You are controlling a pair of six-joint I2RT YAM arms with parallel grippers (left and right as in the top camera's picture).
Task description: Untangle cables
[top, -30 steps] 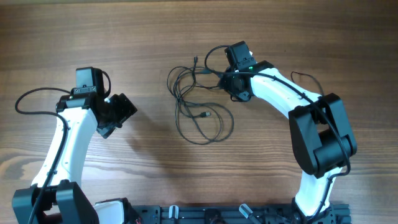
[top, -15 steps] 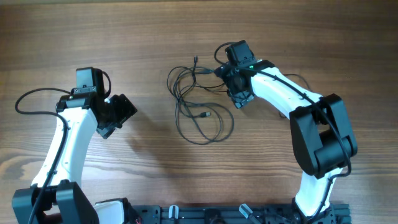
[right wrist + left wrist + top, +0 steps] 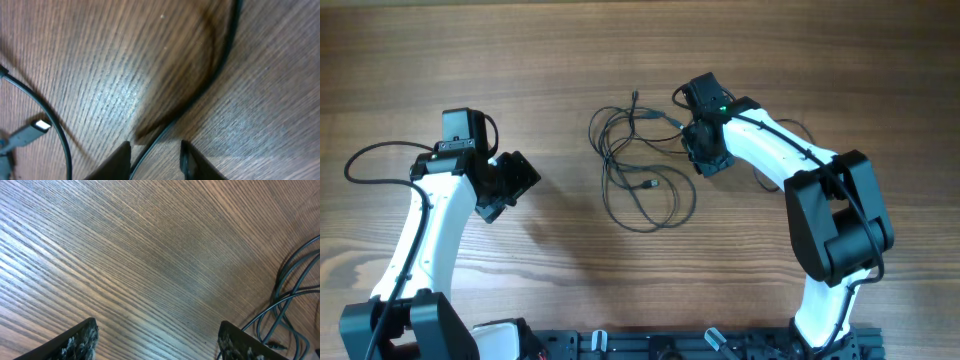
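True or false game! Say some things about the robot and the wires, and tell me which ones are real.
1. The cables lie on the wooden table. True.
2. The left pincer grips a cable. False: it is open over bare wood, beside the cables.
3. One cable strand runs between the right pincer's fingers. True.
4. The cables are bright red. False: they are dark.
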